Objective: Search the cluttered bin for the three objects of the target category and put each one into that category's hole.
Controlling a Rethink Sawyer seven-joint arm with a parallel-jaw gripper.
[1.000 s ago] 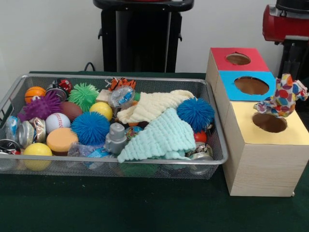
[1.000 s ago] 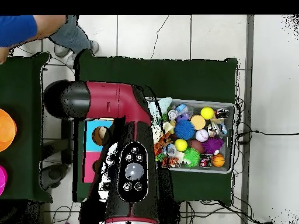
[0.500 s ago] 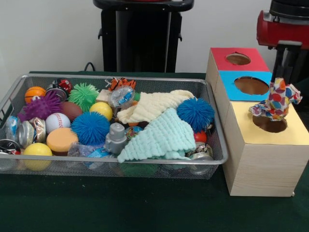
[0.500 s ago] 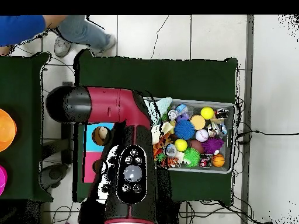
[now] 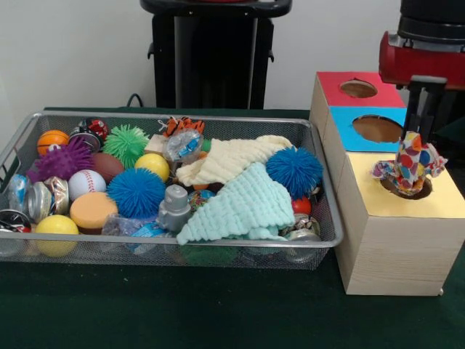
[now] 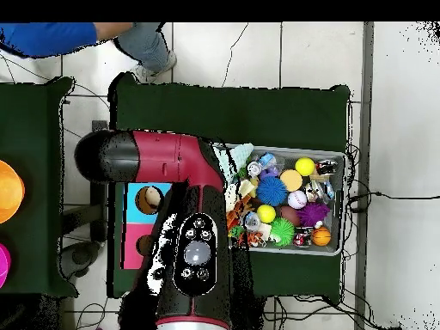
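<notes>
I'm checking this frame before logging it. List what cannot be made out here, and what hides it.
- Gripper: in the front view the multicoloured cloth covers its tip over the yellow box's hole, so whether the jaws are open or shut is unclear.
- Yellow box, overhead view: hidden beneath the red arm.
- Bottom of the wire bin: buried under balls and cloths.
- Person: cut off by the overhead view's top edge.

I'm seeing the red arm (image 6: 168,206) covering frame centre-left, the wire bin (image 6: 337,204) sitting centre-right.
</notes>
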